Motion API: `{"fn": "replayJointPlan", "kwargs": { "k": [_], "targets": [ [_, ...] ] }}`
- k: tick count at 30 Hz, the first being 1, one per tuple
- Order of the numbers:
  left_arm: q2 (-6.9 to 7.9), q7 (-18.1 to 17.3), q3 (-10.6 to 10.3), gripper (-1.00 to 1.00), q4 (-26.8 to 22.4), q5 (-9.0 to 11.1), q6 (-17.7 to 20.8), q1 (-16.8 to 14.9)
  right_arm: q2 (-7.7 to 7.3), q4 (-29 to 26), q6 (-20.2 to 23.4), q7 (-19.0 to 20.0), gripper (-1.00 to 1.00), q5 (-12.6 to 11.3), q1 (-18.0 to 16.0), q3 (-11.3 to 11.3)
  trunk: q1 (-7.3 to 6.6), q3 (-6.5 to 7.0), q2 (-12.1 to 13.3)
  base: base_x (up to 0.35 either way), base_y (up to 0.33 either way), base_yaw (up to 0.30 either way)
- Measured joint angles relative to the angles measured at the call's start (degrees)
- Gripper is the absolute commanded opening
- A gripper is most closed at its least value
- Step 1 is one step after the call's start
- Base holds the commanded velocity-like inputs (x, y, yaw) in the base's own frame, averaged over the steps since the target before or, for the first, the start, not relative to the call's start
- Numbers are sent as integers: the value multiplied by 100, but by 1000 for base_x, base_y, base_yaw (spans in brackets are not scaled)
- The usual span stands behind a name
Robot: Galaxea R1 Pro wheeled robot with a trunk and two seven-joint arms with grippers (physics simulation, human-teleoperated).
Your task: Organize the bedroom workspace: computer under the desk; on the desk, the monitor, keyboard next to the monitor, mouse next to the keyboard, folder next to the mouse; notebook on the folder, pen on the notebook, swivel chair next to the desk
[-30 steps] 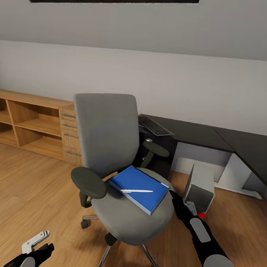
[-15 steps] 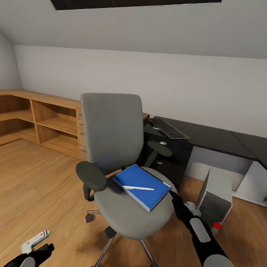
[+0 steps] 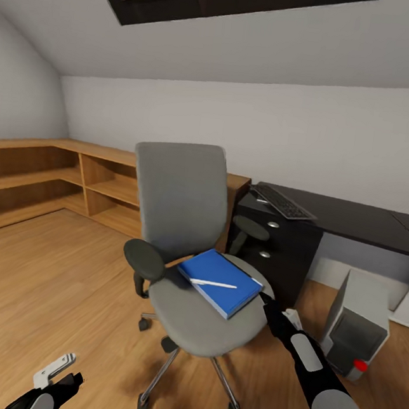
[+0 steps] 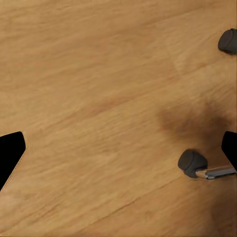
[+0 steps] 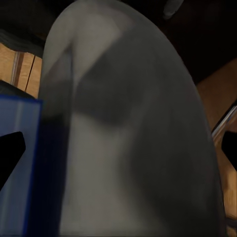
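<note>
Left gripper (image 3: 56, 369), nearest, hangs low over the wooden floor (image 4: 98, 98), jaws spread apart. Right gripper (image 3: 278, 317) reaches to the seat edge of the swivel chair (image 3: 203, 323); whether its jaws are apart or closed cannot be told. Blue folder (image 3: 219, 282) lies on the seat, white pen (image 3: 212, 284) on top. Computer (image 3: 356, 325) stands on the floor beside the dark desk (image 3: 356, 220); keyboard (image 3: 283, 202) rests on the desk. Wooden shelves (image 3: 55, 173) line the far wall.
</note>
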Motion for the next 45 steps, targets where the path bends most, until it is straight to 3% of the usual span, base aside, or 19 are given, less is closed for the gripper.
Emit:
{"fn": "replayJointPlan", "kwargs": {
  "k": [45],
  "targets": [
    [-8,0,9,100,1,0,1,0,18,2,-10,-20,100,16,4,11,0,0,0,0,0,238]
  ]
}}
